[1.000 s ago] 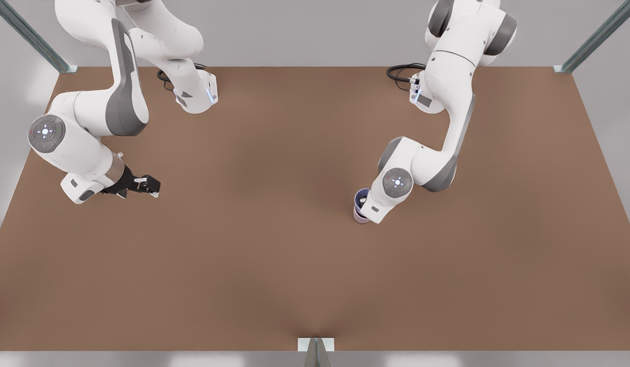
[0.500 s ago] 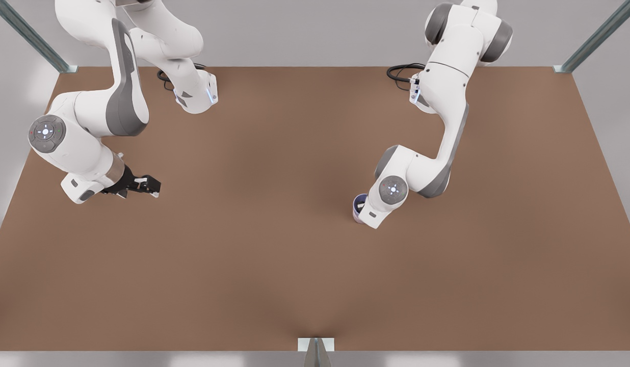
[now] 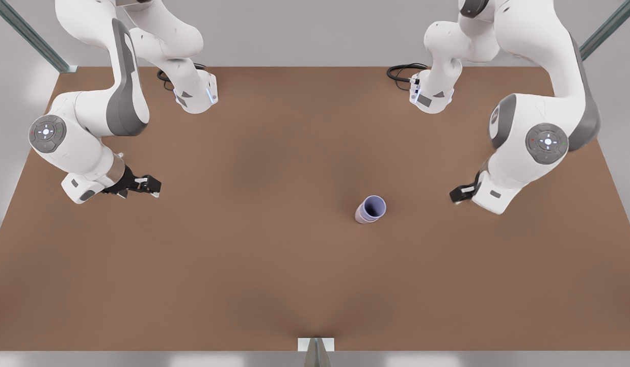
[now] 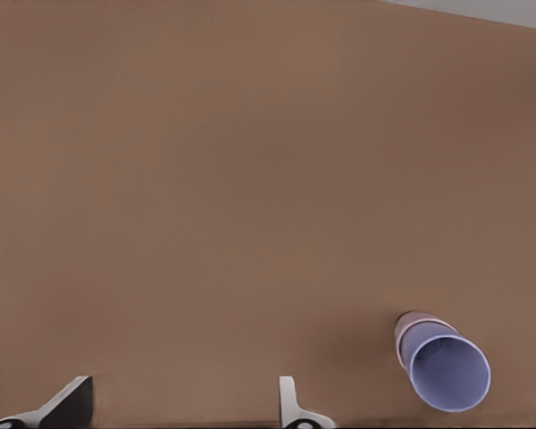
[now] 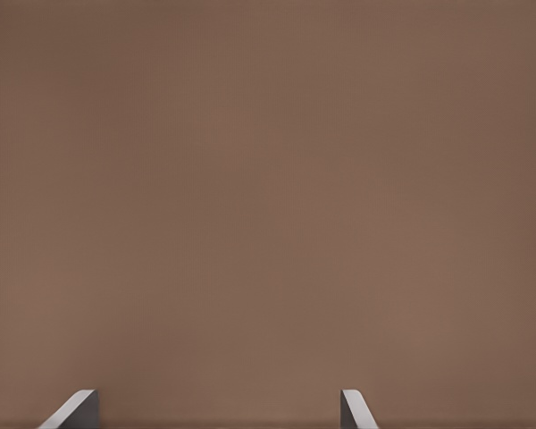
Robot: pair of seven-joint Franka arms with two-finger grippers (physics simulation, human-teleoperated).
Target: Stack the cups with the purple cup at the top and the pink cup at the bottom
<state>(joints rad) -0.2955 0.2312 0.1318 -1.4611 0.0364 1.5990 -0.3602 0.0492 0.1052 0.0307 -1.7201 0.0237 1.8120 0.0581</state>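
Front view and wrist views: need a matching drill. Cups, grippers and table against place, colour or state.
Things:
1. purple cup
2. pink cup
3. left gripper and right gripper
4. table

States:
A. brown
B. bottom of the stack
C. open, apart from the stack
D. nested on top

Pairs: 1-D, 2-B, 3-C, 4-A
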